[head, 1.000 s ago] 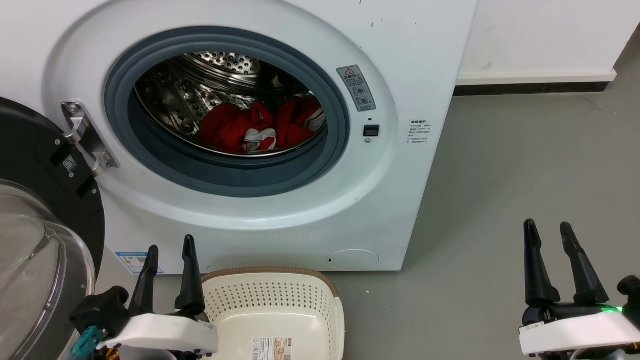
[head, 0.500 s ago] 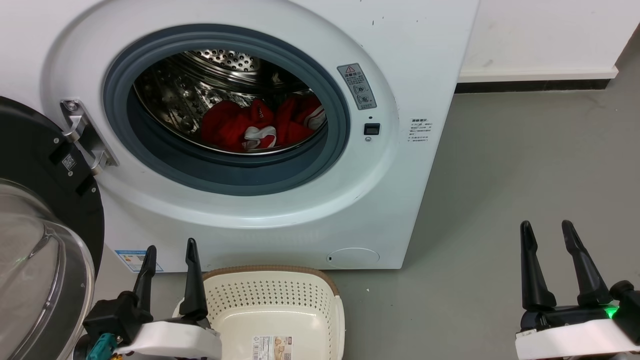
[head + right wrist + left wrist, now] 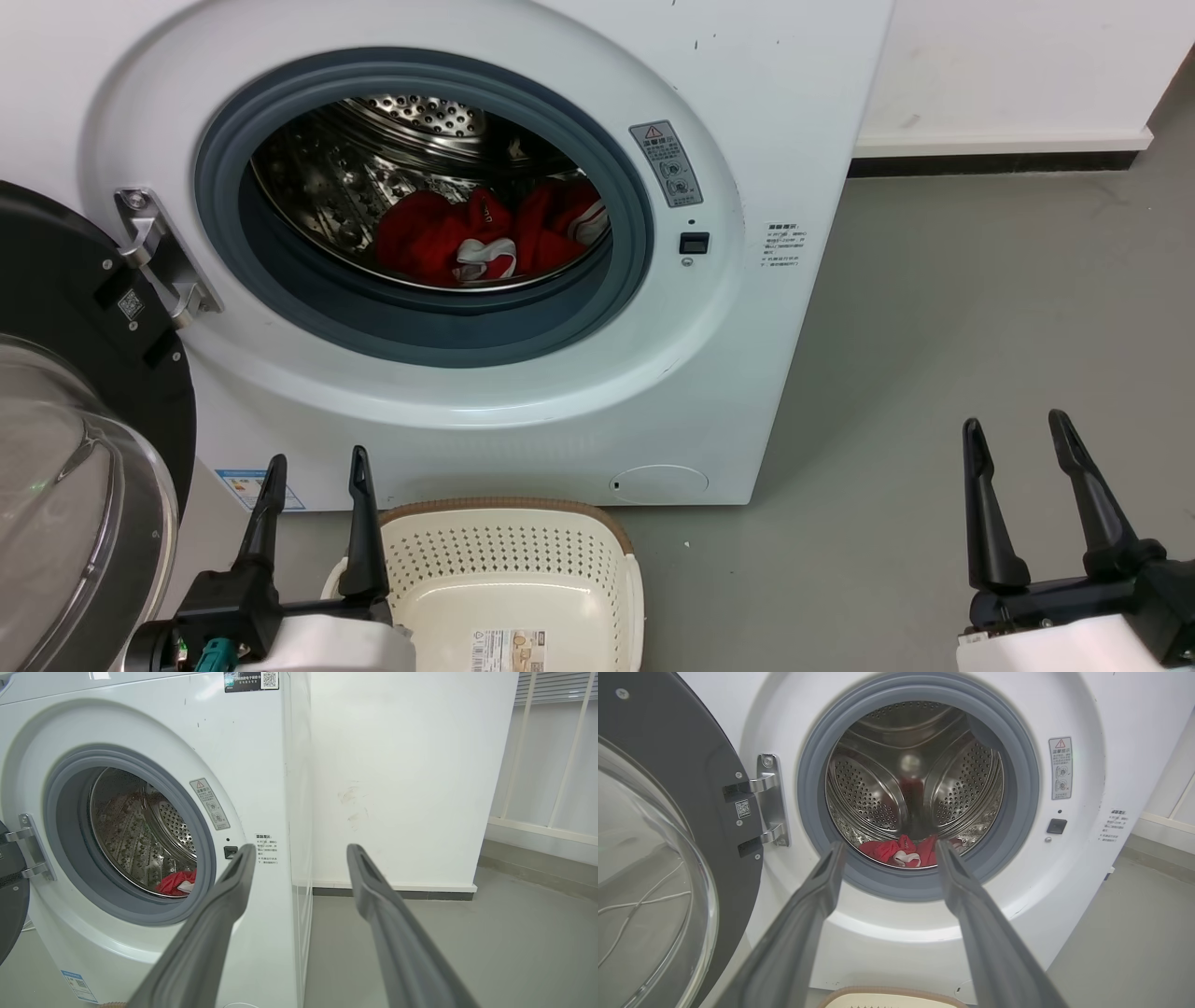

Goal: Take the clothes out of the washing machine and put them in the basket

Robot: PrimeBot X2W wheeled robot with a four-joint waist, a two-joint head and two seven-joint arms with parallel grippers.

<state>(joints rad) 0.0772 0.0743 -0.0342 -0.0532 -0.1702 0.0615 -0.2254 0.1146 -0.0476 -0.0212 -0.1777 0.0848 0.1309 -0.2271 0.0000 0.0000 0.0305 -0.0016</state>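
Clothes [image 3: 429, 238] heaped low inside washing machine [image 3: 794, 93], far and straight ahead of left gripper [image 3: 317, 457], spread and empty; right gripper [image 3: 1016, 422], likewise spread, well off right.

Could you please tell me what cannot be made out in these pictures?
Clothes: head view, bunched over each other; count unclear.
Basket: head view, near part cut off by the bottom edge.
Warning sticker: head view, print too small.
Door: head view, cut off by the left edge.
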